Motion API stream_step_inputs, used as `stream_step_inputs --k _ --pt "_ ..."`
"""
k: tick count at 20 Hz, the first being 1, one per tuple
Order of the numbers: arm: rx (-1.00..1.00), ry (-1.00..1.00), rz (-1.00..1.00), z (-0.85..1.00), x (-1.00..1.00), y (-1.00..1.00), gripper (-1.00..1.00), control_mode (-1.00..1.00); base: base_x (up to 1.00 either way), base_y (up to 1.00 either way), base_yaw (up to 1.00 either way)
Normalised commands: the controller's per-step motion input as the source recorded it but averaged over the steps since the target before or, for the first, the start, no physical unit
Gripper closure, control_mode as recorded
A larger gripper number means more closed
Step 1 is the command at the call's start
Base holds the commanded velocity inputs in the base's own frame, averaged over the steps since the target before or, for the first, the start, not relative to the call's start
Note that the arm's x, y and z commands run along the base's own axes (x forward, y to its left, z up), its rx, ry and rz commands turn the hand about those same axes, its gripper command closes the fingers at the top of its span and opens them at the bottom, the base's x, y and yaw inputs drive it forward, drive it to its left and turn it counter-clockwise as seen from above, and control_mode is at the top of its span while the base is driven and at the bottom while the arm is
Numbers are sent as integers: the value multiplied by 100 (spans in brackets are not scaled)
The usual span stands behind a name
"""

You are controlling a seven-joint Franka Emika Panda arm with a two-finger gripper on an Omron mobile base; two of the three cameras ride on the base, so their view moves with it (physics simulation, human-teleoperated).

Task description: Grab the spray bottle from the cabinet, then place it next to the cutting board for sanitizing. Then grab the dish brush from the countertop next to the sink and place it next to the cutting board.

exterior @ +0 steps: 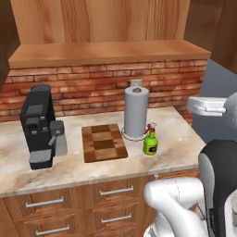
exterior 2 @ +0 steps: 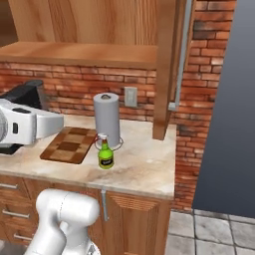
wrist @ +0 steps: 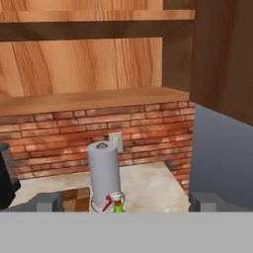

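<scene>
The lime-green spray bottle [exterior: 150, 140] [exterior 2: 105, 153] [wrist: 117, 203] stands upright on the countertop [exterior: 176, 134], just right of the checkered cutting board [exterior: 104, 142] [exterior 2: 69, 144]. The brown wood cabinet [exterior: 102, 18] [wrist: 89, 64] hangs above the brick wall. My gripper [wrist: 127, 203] is open with nothing between its fingertips [wrist: 49, 201]; it hovers back from the counter and faces the wall, with the bottle low in the middle of the hand view. The dish brush and the sink are out of view.
A grey paper towel roll [exterior: 136, 112] [exterior 2: 107, 119] stands right behind the bottle. A black coffee machine [exterior: 39, 125] sits left of the board. Drawers [exterior: 115, 190] lie under the counter. A dark grey panel [exterior 2: 224, 99] bounds the counter's right end.
</scene>
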Motion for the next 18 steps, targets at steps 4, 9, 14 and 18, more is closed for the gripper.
stream_step_inputs --k 4,9,14,18 --pt "0 0 0 0 0 0 -100 100 -100 4 2" --pt "0 0 0 0 0 0 -100 100 -100 28 5" --pt "0 0 0 0 0 0 -100 100 -34 38 77" --pt "0 0 0 0 0 0 -100 100 0 0 100"
